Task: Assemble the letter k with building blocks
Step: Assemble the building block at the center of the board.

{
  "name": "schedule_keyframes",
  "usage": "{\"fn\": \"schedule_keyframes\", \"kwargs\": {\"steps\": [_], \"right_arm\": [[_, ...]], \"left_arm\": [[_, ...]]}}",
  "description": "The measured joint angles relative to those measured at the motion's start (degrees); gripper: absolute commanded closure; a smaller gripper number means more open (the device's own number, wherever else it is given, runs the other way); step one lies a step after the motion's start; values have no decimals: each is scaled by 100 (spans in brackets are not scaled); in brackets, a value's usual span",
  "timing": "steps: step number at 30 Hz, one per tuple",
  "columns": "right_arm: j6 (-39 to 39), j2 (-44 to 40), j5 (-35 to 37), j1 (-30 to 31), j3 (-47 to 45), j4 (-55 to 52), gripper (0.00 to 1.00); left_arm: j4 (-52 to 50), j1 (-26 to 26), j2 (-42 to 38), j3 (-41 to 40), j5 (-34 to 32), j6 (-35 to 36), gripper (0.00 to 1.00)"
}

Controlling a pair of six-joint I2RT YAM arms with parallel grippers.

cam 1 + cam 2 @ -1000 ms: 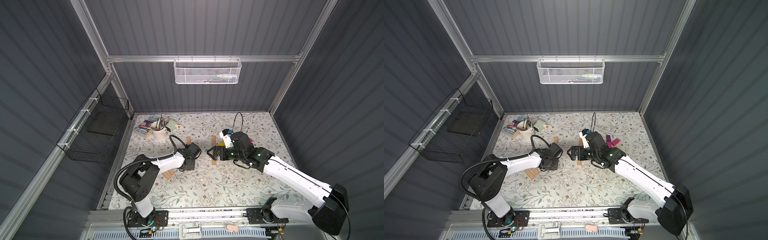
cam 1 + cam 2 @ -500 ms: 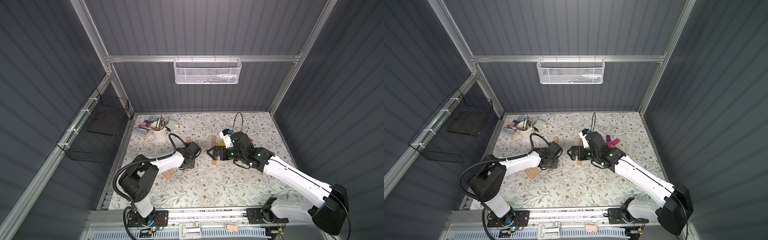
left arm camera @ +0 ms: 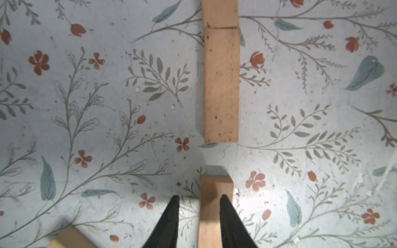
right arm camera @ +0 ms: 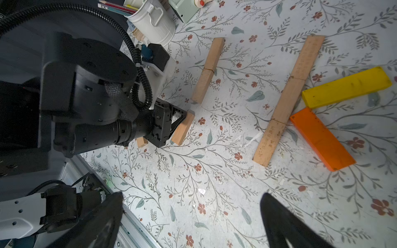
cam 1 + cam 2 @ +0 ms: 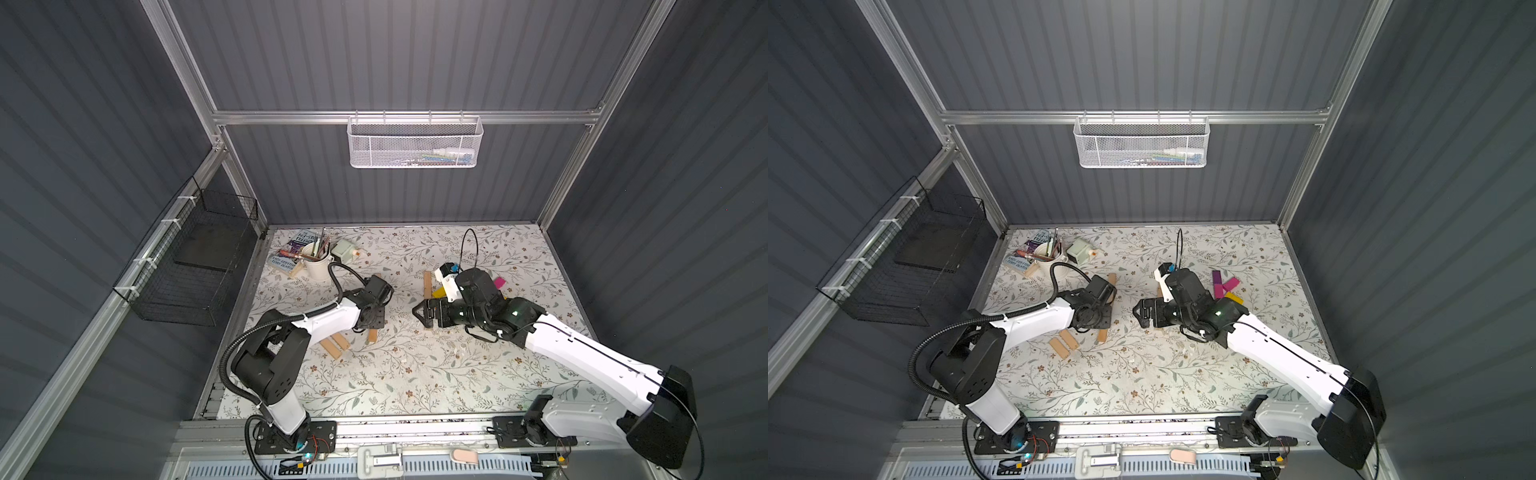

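Already one K shape lies flat, and a second line is not closed

Near the middle of the worktop [image 5: 415, 382] a stem of three tan planks [image 4: 287, 101] lies end to end. A yellow block [image 4: 345, 90] and an orange block [image 4: 322, 139] go out slanted from its side toward the right edge. Each has one end at the stem, touching it or just beside it. In my judgement this already reads as a complete K.

Toward the left edge, a row of two tan planks [image 3: 221, 85] lies roughly parallel to the stem. The left gripper [image 3: 199, 196] stands over a third tan plank [image 3: 211, 206], which is in line with this row but apart from it, because bare worktop shows between the two ends. Its fingers [image 3: 169, 216] are on both sides of this plank. One covers the plank's edge, while a strip of worktop shows next to the other, so I cannot tell if they clamp it or stand free of it. The right gripper [image 4: 192, 193] is spread wide with nothing between, near the stem.

What is left, as I judge: the third plank must meet the row. If a second letter is wanted, two slanted blocks must follow. Two spare tan planks [image 5: 334, 345] lie toward the front-left corner. A purple block [image 5: 1217, 277] and two pink blocks [image 5: 1230, 284] lie to the right of the K's yellow one, by a second yellow block.
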Motion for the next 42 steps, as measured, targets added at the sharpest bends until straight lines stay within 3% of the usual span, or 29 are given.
{"fn": "schedule_keyframes", "kwargs": {"steps": [8,17,42], "right_arm": [[-2,0,-2,0,0,-2,1],[-4,0,2,0,0,-2,1],[-50,33,15,0,13,-2,1]], "left_arm": [[72,0,177,0,291,-7,64],[92,0,299,0,332,-55,75],[129,162,549,367,404,-105,73]]}}
